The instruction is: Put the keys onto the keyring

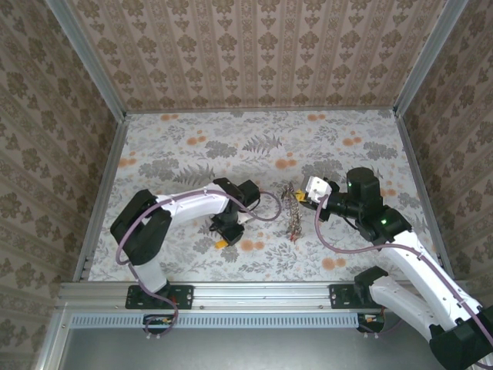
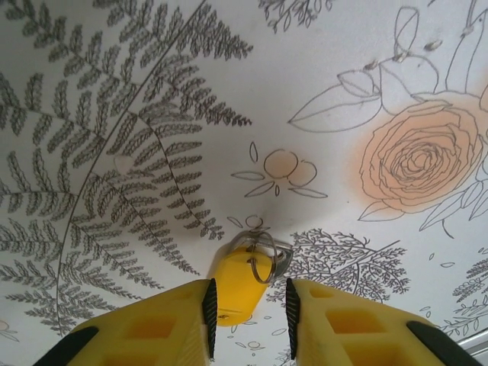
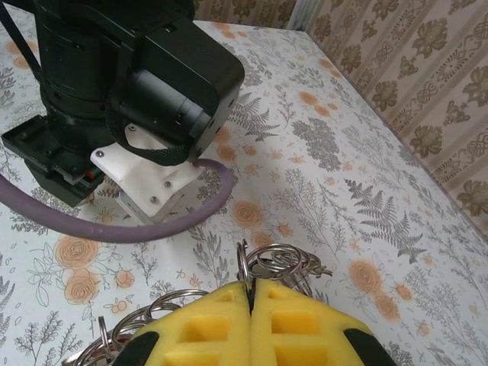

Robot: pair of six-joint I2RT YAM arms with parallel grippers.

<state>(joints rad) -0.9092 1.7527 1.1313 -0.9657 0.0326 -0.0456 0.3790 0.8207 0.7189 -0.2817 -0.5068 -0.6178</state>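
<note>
**Keys** [image 3: 284, 263]: a bunch of small metal keys and split rings. Judged light, rigid and slippery. The pieces are loosely linked and will likely swing and tangle when lifted. In the top view the bunch [image 1: 293, 212] trails in a line over the table from the right gripper toward the near edge.

**Right gripper** [image 3: 250, 301]: fingers pressed together, pinching a thin ring of the bunch. Judged a marginal hold, since thin wire between flat pads can pivot.

**Tagged key** [image 2: 238, 288]: lies flat on the table, yellow tag nearest the left gripper, small ring [image 2: 264, 255] at its far end. The tag is the broadest and least slippery part, so it is the recommended grip point.

**Left gripper** [image 2: 250, 309]: fingers spread, one on either side of the tag. No contact with the tag can be seen.

**Keyring** [image 2: 85, 152]: a small silver ring through the far end of the yellow tag. Judged stiff wire with a low profile, hard to pinch from above. Its opening cannot be made out.

**Clearance:** the table [image 1: 192, 139] has open room toward the far wall. The two grippers work near each other at centre. The purple cable [image 3: 152, 229] of the left arm [image 3: 130, 69] loops between them and could snag the bunch. The walls stand well apart from the work.
</note>
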